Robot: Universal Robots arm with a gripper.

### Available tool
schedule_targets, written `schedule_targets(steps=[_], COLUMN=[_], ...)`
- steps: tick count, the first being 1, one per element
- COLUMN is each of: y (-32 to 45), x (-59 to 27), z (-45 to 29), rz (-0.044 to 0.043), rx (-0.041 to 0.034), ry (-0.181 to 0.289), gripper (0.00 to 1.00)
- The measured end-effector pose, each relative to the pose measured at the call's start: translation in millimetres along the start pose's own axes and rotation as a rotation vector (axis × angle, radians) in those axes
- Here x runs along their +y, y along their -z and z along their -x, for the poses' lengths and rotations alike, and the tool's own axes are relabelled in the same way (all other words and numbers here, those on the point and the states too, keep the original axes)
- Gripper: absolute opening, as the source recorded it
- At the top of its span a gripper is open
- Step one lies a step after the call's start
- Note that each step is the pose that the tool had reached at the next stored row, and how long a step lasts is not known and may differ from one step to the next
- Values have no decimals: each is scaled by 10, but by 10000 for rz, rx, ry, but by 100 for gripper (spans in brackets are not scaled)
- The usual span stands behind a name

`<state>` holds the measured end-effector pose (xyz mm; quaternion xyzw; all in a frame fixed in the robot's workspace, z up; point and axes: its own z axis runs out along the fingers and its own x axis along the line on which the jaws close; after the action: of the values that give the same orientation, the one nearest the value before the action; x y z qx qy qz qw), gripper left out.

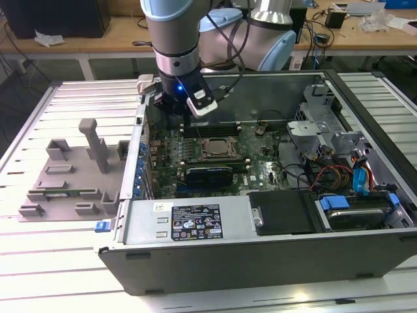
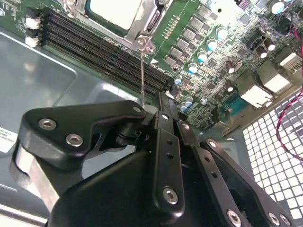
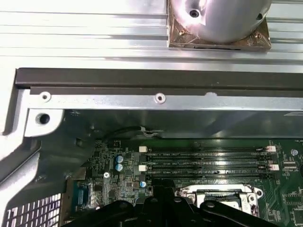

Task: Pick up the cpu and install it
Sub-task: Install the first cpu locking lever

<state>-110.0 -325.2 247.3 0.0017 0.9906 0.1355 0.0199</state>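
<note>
In the second wrist view the gripper [image 2: 166, 100] had its fingers [image 2: 163, 127] drawn together with no gap, at lower centre. A thin metal lever [image 2: 142, 71] reached their tips; whether it was pinched could not be told. The cpu [image 2: 113, 9] lay in the socket frame [image 2: 151, 21] at the top edge, cut off, beside black memory slots [image 2: 94, 45]. In the exterior view the arm hid part of the motherboard [image 1: 260, 163].

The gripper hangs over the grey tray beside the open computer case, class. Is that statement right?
No. The exterior view shows the gripper hanging over the motherboard inside the open computer case, not over the grey tray beside it.
</note>
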Motion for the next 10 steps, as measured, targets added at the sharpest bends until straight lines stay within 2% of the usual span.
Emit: schedule_targets(steps=[2,10], y=[-2,-16], x=[0,-2], z=[38,287], rz=[0,0], rx=[0,-1], ry=[0,-1], gripper=[11,11])
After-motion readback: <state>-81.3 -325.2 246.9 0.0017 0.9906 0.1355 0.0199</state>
